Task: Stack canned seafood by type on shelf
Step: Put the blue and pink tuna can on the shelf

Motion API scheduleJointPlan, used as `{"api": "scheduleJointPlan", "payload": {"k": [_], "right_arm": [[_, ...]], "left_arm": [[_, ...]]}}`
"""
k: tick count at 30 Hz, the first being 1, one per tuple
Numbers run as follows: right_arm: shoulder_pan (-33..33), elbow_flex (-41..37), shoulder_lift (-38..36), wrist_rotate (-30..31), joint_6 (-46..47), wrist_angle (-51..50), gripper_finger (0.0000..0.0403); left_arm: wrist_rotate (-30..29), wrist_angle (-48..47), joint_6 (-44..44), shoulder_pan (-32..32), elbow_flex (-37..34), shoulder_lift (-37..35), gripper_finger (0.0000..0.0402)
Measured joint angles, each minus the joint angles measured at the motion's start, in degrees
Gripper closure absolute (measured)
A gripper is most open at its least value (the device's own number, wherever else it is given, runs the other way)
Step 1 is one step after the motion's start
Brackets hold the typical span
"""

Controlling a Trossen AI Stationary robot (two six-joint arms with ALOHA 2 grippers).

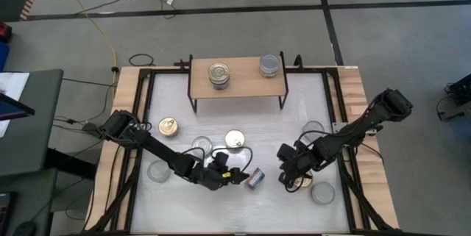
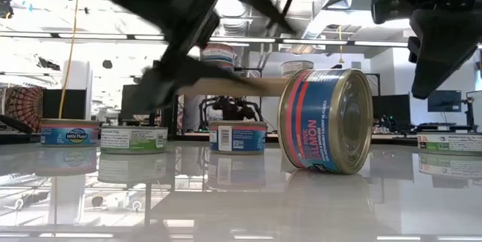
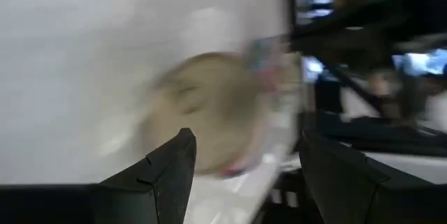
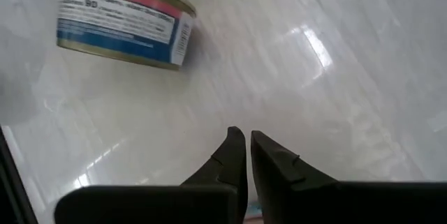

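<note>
The light-wood shelf [image 1: 237,87] stands at the table's far edge and bears a gold-lidded stack of cans [image 1: 218,73] and a silver-lidded stack [image 1: 270,65]. A blue salmon can [image 1: 255,179] [image 2: 326,121] [image 4: 122,25] stands on its side wall on the table near the front, its gold lid [image 3: 206,112] facing my left gripper. My left gripper [image 1: 238,177] [image 3: 244,172] is open just left of it, and the can lies ahead of the fingers, not between them. My right gripper [image 1: 289,181] [image 4: 246,147] hangs shut and empty, right of the can.
Loose cans stand on the white tabletop: gold-lidded ones [image 1: 168,126] [image 1: 234,140] and silver-lidded ones [image 1: 202,146] [image 1: 157,170] [image 1: 313,128] [image 1: 322,192]. The table has black rails and wooden side edges [image 1: 353,96]. There is free room on the shelf between the two stacks.
</note>
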Motion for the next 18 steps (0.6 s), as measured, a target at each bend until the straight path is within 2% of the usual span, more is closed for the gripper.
{"api": "scheduleJointPlan", "payload": {"k": [3, 6, 8, 11, 13, 15, 18], "right_arm": [[0.0, 0.0, 0.0, 0.5, 0.2, -0.2, 0.0349], [0.0, 0.0, 0.0, 0.6, 1.1, -0.2, 0.0349], [0.0, 0.0, 0.0, 0.7, 1.5, -0.1, 0.0349], [0.3, 0.0, 0.0, 0.7, 1.5, -0.2, 0.0349], [0.5, 0.0, 0.0, 0.7, 1.5, -0.1, 0.0349], [0.8, 0.0, 0.0, 0.7, 1.5, -0.1, 0.0349], [0.9, 0.0, 0.0, 0.8, 1.6, -0.1, 0.0349]], "left_arm": [[0.3, 6.5, 8.8, 0.7, 0.3, 0.0, 0.0162], [0.6, 3.0, 15.5, 1.1, 4.4, 0.0, 0.0162], [0.6, -6.8, 17.6, 1.3, 9.5, 0.0, 0.0162], [0.7, -28.0, 19.8, 1.6, 19.4, 0.0, 0.0162], [-0.2, -38.9, 21.4, 1.8, 25.4, 0.0, 0.0162], [-1.8, -45.7, 23.2, 2.0, 29.8, 0.0, 0.0162], [-2.1, -48.8, 25.1, 2.1, 32.6, 0.0, 0.0162]]}}
